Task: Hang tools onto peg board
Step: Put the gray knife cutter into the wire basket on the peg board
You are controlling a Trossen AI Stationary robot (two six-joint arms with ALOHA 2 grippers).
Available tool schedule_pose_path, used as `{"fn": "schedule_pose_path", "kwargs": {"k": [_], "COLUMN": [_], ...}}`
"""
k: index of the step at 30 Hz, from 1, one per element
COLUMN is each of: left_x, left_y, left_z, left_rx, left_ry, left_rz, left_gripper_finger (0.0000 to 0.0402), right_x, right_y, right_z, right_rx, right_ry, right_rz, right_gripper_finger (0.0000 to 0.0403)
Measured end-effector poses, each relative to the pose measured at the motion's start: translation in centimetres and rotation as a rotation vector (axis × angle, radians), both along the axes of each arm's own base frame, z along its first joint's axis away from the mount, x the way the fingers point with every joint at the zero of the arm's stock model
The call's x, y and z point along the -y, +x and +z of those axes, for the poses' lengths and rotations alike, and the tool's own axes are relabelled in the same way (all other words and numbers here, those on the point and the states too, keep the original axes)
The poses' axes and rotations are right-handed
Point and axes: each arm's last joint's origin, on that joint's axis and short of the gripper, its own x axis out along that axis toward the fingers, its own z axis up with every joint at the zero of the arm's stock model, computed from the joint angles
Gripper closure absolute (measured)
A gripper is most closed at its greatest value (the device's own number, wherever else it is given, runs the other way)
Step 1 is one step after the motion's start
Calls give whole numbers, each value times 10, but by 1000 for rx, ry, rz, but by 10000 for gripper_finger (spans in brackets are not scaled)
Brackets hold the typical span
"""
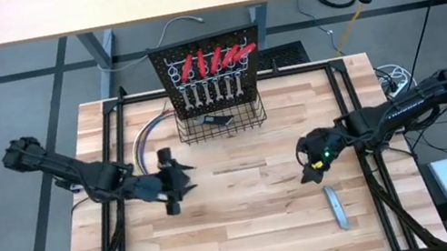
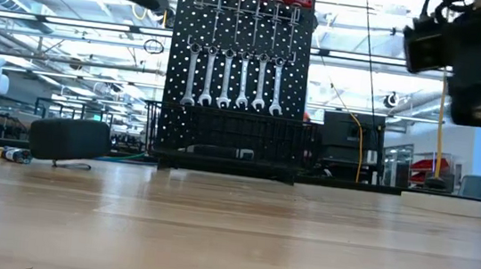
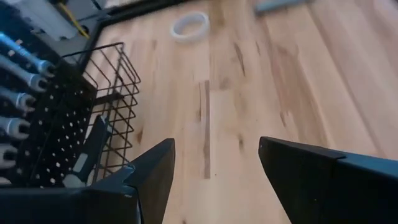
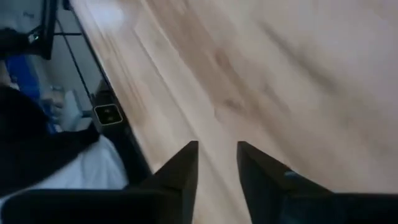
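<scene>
We see the left gripper (image 1: 181,186) hovering over the table (image 1: 250,222) with its fingers (image 3: 149,177) well apart and nothing between them. Ahead of those fingers stands the peg board (image 1: 210,77), with the basket (image 3: 109,118) at its base just off one fingertip; a black-handled knife (image 1: 216,120) lies in the basket. Farther beyond the fingers a tape roll (image 3: 190,26) lies flat on the wood.

The right gripper (image 1: 308,166) hangs above the table's right half, fingers (image 4: 180,171) parted by a narrow gap, holding nothing. Only bare wood shows between and beyond them. The grey bar (image 1: 337,207) lies on the table near this gripper, on the side away from the board, touching neither finger.

On the board, five red handles (image 1: 214,59) sit along the top row, and six wrenches (image 2: 233,80) hang below them side by side, upright. The board is well apart from both grippers.
</scene>
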Motion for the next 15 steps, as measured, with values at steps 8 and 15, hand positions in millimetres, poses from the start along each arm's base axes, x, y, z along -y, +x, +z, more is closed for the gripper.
{"fn": "schedule_pose_path", "kwargs": {"k": [8, 15], "left_x": [-7, -7], "left_y": [-16, -16], "left_z": [-24, -39], "left_rx": [159, 133], "left_ry": [-58, -48], "left_rz": [-3, -4], "left_gripper_finger": [162, 162], "right_x": [-33, -57], "right_y": [-22, -44], "right_z": [-9, -16], "right_rx": [-341, -489], "right_ry": [185, 146], "right_rz": [-184, -331], "right_gripper_finger": [278, 277]}}
